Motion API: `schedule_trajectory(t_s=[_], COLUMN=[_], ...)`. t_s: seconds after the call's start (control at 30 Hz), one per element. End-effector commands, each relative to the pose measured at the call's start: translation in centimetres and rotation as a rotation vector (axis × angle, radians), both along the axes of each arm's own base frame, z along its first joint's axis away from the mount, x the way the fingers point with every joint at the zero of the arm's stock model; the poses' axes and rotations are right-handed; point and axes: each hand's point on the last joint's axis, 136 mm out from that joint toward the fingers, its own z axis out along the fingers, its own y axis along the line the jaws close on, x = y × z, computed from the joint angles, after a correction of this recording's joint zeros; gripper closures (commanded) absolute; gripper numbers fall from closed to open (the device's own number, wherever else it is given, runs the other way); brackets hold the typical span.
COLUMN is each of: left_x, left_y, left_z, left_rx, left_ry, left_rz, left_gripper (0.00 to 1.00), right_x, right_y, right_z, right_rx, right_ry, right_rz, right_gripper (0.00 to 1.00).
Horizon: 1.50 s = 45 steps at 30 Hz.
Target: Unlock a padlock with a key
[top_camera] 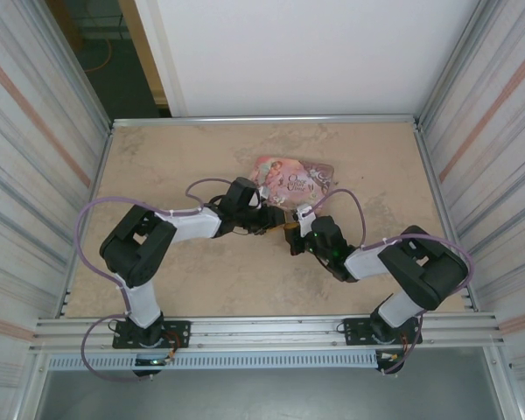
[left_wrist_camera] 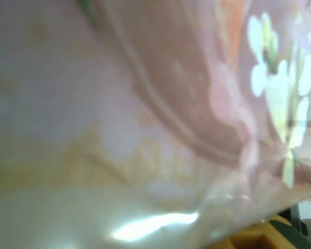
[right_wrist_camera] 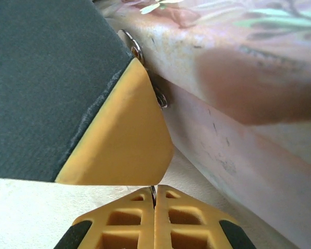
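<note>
Right gripper (right_wrist_camera: 154,196) pinches a thin metal sliver, likely the key (right_wrist_camera: 154,190). Left gripper (top_camera: 278,220) close against pink tin (right_wrist_camera: 238,104), partly open. Steady tin, line key up slowly.

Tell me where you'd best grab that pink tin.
Probably its two long side walls, coming down from above: the pink tin lies flat on the table, its walls look straight, and the broad lid offers nothing to pinch.
</note>
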Motion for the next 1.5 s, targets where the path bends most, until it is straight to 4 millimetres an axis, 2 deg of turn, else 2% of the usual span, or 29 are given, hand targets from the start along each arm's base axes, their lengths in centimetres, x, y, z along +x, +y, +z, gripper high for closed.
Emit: schedule_trajectory(t_s=[0.0, 0.4, 0.63, 0.83, 0.93, 1.2, 1.47], left_x=[-1.3, -0.7, -0.7, -0.8, -1.0, -1.3, -1.2], left_y=[-0.9, 2.2, 5.4, 8.6, 9.7, 10.8, 10.5], left_z=[1.4, 3.3, 5.7, 6.8, 7.0, 7.5, 6.9], left_rx=[-0.075, -0.071, -0.041, -0.047, -0.060, -0.152, -0.252], left_ry=[0.019, -0.038, -0.127, -0.208, -0.241, -0.272, -0.219], left_rz=[-0.066, -0.019, 0.029, 0.123, 0.164, 0.260, 0.303], left_gripper=[0.59, 0.51, 0.47, 0.45, 0.45, 0.41, 0.42], right_x=[-0.4, -0.7, -0.8, -1.0, -1.0, -1.2, -1.5], right_y=[0.9, 1.2, 1.4, 2.1, 2.3, 2.3, 2.9], right_z=[0.0, -1.0, -1.5, -1.3, -1.3, 0.1, 1.8], right_rx=[0.039, 0.051, 0.083, 0.111, 0.125, 0.179, 0.257], right_ry=[0.017, 0.070, 0.123, 0.211, 0.275, 0.381, 0.488], right_rz=[0.019, 0.026, 0.025, 0.035, 0.026, 0.021, 0.040], right_gripper=[1.00, 1.00, 1.00, 1.00, 1.00, 1.00, 1.00])
